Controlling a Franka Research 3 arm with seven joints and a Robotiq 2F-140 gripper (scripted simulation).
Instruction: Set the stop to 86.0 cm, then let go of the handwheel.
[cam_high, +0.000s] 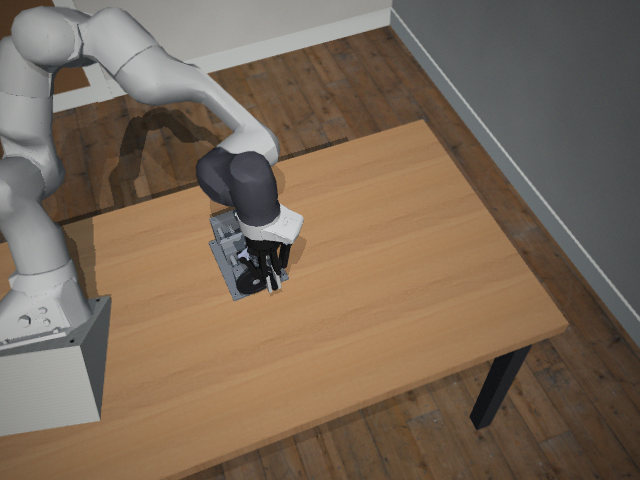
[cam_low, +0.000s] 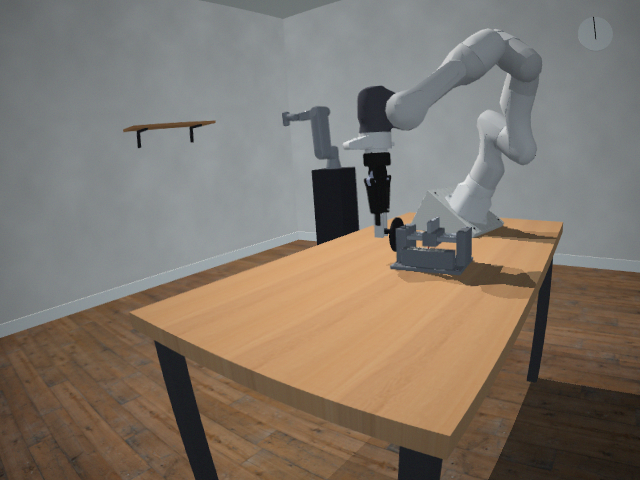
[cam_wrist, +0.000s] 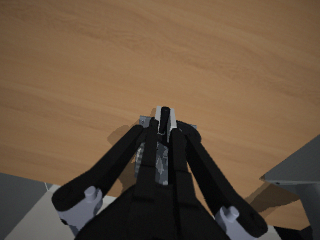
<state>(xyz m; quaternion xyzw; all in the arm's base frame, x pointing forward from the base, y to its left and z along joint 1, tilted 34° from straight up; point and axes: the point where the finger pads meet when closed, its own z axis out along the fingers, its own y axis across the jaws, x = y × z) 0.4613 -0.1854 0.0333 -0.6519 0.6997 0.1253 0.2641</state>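
A grey stop fixture (cam_high: 233, 258) stands on the wooden table; it also shows in the exterior view (cam_low: 431, 248). Its black handwheel (cam_high: 251, 283) sits at the near end, and in the exterior view (cam_low: 395, 233) it is at the fixture's left end. My gripper (cam_high: 272, 285) points straight down beside the wheel and is shut on the handwheel's crank handle. In the exterior view my gripper's (cam_low: 379, 230) fingertips sit low at the wheel's left side. In the wrist view my gripper's (cam_wrist: 164, 120) pale fingertips pinch a dark peg. The stop's scale is not readable.
My arm's base (cam_high: 41, 356) stands on a grey block at the table's left edge. A second arm on a black pedestal (cam_low: 334, 204) stands behind the table. A wall shelf (cam_low: 168, 125) hangs far left.
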